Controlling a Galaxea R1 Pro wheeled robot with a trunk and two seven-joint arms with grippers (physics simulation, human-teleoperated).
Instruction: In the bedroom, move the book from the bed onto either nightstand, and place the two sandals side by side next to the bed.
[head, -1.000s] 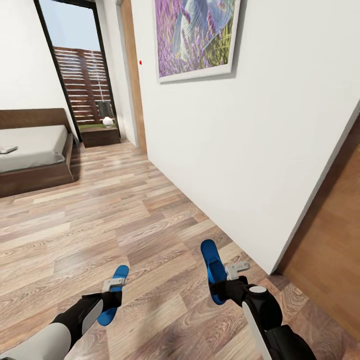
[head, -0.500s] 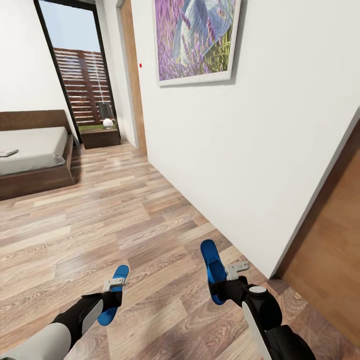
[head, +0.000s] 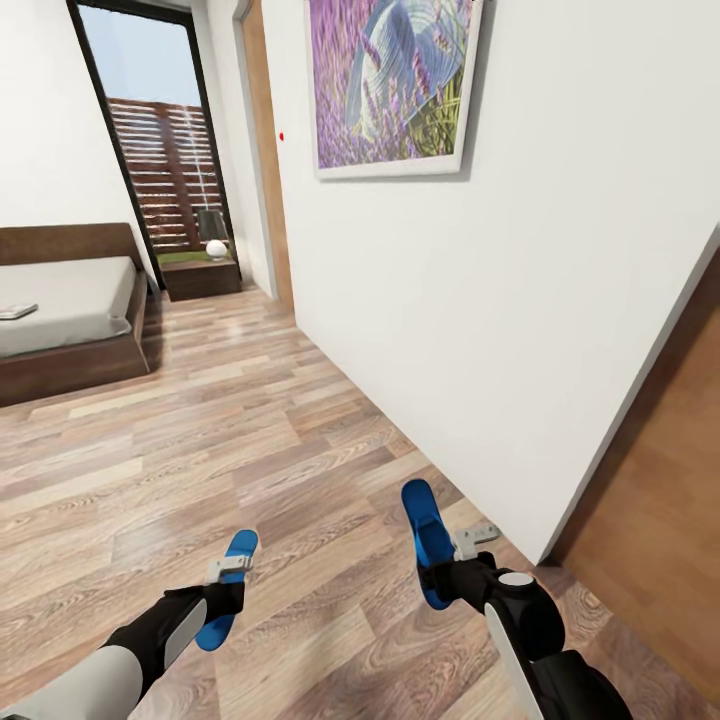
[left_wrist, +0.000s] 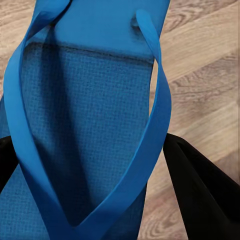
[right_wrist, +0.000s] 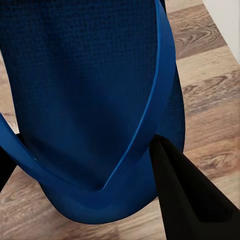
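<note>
I carry one blue sandal in each hand above the plank floor. My left gripper (head: 222, 592) is shut on a sandal (head: 228, 588), whose sole and thong straps (left_wrist: 85, 135) show close up between black fingers (left_wrist: 200, 190). My right gripper (head: 440, 575) is shut on the other sandal (head: 428, 540), seen dark blue (right_wrist: 90, 100) in the right wrist view. Far left stands the bed (head: 62, 300) with its pale-grey mattress, and the book (head: 17, 312) lies flat on it. A dark nightstand (head: 200, 275) sits beside the bed under the window.
A white wall (head: 480, 300) with a framed lavender picture (head: 392, 80) runs close along my right. A brown door (head: 655, 500) is at the near right. A small lamp (head: 213, 235) stands on the nightstand. Wood floor (head: 220, 430) stretches open toward the bed.
The whole view has shifted slightly: the bed and window have slid a little down and right, so the camera has moved. Both grippers hold their sandals as before.
</note>
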